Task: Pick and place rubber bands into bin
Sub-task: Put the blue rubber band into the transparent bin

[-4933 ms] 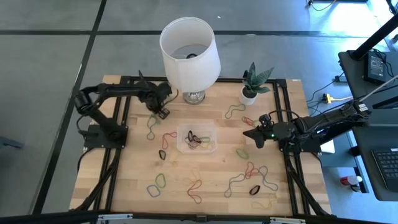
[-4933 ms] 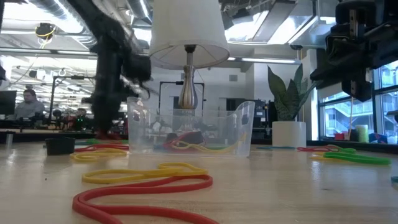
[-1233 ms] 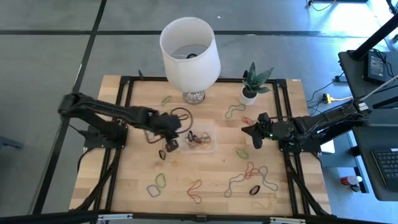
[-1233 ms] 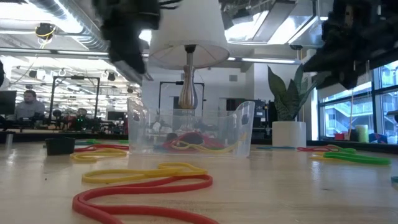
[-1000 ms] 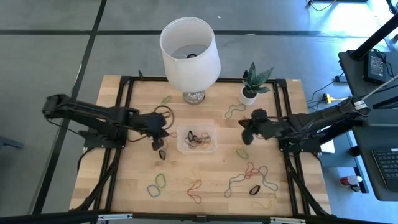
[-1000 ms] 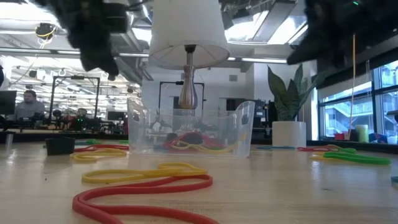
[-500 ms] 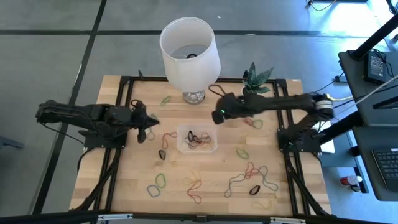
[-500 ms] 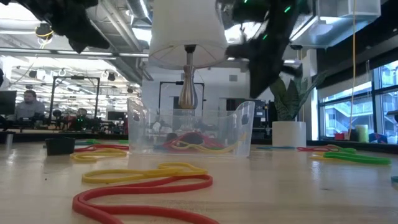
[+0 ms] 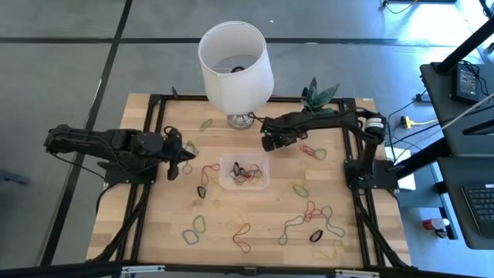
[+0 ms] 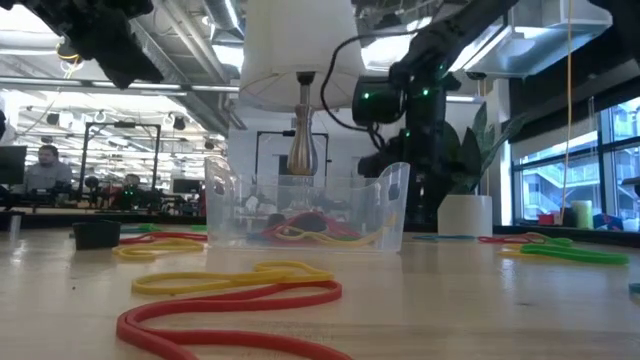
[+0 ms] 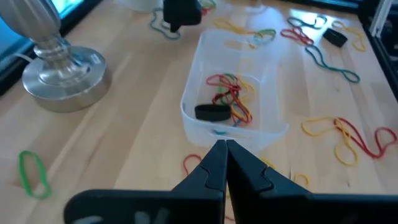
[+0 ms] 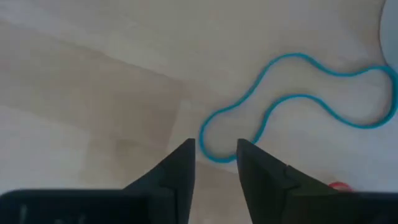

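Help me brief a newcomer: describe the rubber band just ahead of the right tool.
Find the white lamp at the table's back edge; the right tool hangs open beside its base. On bare wood just ahead of it lies the rubber band: a pinched, peanut-shaped loop, blue where its neighbours are red or green.

A clear glossy plastic bin (image 11: 261, 74) sits on pale matt wood table (image 11: 124, 118) beside a brushed-metal lamp base (image 11: 59, 78).

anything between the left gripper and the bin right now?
In the left wrist view a red rubber band lies between the shut left gripper and the bin, just beside the fingertips.
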You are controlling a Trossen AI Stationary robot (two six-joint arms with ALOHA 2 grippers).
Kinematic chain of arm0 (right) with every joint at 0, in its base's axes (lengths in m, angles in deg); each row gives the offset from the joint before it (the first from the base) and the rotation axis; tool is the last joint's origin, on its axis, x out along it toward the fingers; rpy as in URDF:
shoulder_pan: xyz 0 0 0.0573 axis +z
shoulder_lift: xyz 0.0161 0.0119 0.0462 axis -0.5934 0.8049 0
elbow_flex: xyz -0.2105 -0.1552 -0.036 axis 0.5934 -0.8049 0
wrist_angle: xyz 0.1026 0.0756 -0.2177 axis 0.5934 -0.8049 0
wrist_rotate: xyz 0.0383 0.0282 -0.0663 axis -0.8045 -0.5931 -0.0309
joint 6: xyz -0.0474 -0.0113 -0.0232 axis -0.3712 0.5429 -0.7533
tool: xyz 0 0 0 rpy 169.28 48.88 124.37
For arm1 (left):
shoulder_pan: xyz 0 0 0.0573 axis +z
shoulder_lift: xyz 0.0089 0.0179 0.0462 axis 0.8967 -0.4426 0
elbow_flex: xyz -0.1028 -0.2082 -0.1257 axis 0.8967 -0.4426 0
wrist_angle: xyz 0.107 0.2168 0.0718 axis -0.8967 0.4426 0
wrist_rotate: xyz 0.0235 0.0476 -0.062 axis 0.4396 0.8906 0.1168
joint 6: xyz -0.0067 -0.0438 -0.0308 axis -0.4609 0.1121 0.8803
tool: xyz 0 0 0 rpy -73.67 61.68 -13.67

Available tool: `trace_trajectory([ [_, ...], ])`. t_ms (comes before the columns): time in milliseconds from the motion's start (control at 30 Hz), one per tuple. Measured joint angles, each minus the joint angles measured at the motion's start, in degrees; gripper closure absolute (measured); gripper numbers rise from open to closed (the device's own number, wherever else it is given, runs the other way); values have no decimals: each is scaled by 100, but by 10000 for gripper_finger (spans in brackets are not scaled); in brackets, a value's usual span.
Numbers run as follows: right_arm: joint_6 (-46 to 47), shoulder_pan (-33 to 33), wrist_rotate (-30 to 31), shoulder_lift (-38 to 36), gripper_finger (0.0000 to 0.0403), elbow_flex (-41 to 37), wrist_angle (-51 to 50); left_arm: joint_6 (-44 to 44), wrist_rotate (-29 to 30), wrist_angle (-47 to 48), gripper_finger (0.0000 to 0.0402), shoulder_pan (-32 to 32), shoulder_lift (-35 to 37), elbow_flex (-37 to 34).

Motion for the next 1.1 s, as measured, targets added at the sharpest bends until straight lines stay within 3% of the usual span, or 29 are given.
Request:
trace_trajectory([
  [267,-182,-21,-76,457,285,35,333,-41,-22,75,400,0,0,-3],
  [467,-164,30,-202,635,387,57,304,-43,-11,76,400,0,0,-3],
  [667,279,331,100,218,400,-36,30,-200,-4,75,400,0,0,-3],
  [800,685,746,521,-415,401,-1,-102,-246,-4,75,400,0,0,-3],
  [1100,1620,1951,2140,-1297,402,445,-978,-502,20,46,400,2,-2,-3],
])
